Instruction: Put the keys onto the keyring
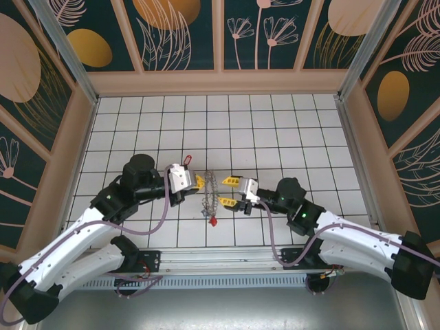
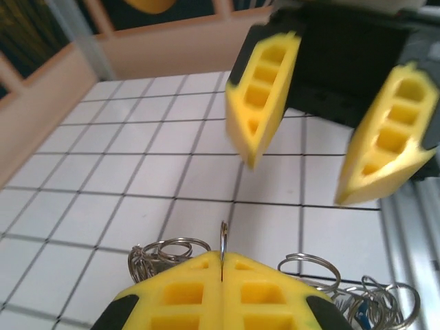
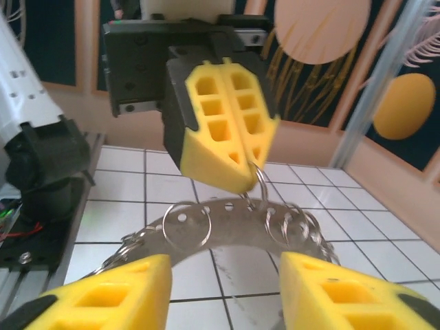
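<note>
The keyring (image 3: 237,230), a flat grey perforated ring fringed with small split rings (image 3: 187,225), is held up on edge at mid-table (image 1: 210,194). My left gripper (image 1: 201,181) is shut on one of those split rings (image 2: 223,240), which is pinched edge-on between its yellow fingers (image 2: 185,295). My right gripper (image 1: 230,192) faces it from the right. It is open, and its fingers (image 3: 103,299) stand in front of the keyring without touching it. One red-headed key (image 1: 214,221) hangs from the keyring's near end. The other keys are not clear to me.
White tiled floor (image 1: 289,130) with wooden walls on three sides. A metal rail (image 1: 227,258) runs along the near edge by the arm bases. A small red thing (image 1: 187,159) sits by the left wrist. There is free tile to the back and both sides.
</note>
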Available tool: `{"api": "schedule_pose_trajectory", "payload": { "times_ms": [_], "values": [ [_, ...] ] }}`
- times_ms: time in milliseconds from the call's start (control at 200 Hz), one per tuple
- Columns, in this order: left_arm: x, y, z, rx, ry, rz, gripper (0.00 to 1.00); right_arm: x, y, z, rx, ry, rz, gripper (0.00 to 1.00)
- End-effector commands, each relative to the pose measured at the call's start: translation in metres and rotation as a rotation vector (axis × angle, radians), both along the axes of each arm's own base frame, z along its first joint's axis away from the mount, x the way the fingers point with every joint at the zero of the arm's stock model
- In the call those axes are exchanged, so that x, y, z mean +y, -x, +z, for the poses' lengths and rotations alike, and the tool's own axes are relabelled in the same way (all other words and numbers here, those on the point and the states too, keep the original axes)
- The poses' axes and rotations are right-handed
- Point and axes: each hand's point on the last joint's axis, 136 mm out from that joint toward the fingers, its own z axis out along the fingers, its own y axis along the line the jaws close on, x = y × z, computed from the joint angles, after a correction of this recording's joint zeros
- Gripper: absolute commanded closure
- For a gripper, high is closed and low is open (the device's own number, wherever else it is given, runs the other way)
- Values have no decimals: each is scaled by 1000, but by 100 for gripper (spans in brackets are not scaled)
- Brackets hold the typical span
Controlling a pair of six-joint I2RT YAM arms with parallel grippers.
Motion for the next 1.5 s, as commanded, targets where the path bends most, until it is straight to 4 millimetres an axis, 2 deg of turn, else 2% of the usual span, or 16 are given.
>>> {"api": "schedule_pose_trajectory", "payload": {
  "times_ms": [0,120,195,250,325,480,591,731,851,1011,1166,1236,1341,1496],
  "values": [
    [21,-21,6,-98,-27,172,100,-15,-30,15,1,-68,-167,50],
    [38,-35,9,-114,-34,305,100,-28,-67,27,119,-124,-365,47],
    [45,-39,15,-117,-12,356,100,-41,-99,32,282,-200,-551,39],
    [48,-39,20,-113,26,377,100,-46,-120,20,442,-204,-657,37],
    [55,-43,25,-96,75,416,100,-41,-143,-1,607,-141,-716,38],
    [71,-56,33,-57,157,474,100,-8,-168,-45,840,-11,-745,48],
    [83,-70,42,-65,205,552,100,21,-175,-79,956,68,-727,53],
    [103,-94,51,-51,249,650,100,54,-183,-113,1033,142,-698,58],
    [125,-113,49,-49,240,733,100,78,-193,-129,1056,168,-675,64],
    [165,-128,40,-27,221,832,100,111,-201,-157,1075,233,-669,64],
    [189,-136,37,5,283,889,100,143,-202,-175,1106,296,-703,64],
    [196,-142,33,38,304,905,100,154,-203,-184,1108,327,-726,65],
    [207,-149,31,72,331,935,100,157,-209,-198,1055,377,-810,69],
    [220,-157,39,73,361,986,100,159,-214,-208,978,451,-897,66]
  ]
}}
